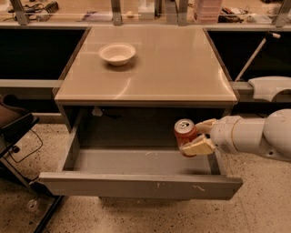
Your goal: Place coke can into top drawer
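The gripper [192, 136] grasps the coke can [183, 129] inside the top drawer's [136, 184] right end, its fingers hiding part of the can's side.

Floor [263, 200]: speckled terrazzo, beige w/ dark flecks. Tan worktop [182, 68] in centre, soft warm glare on its front half. Dark bays [32, 54] either side. Rear bench [82, 18] carries clutter (too blurred to ID) between grey metal uprights [117, 11]. Black stand [16, 127] at far left, thin cable [32, 145] looping beside it. Claw [190, 136] low right, under worktop's front edge, clasping coke can [184, 129].
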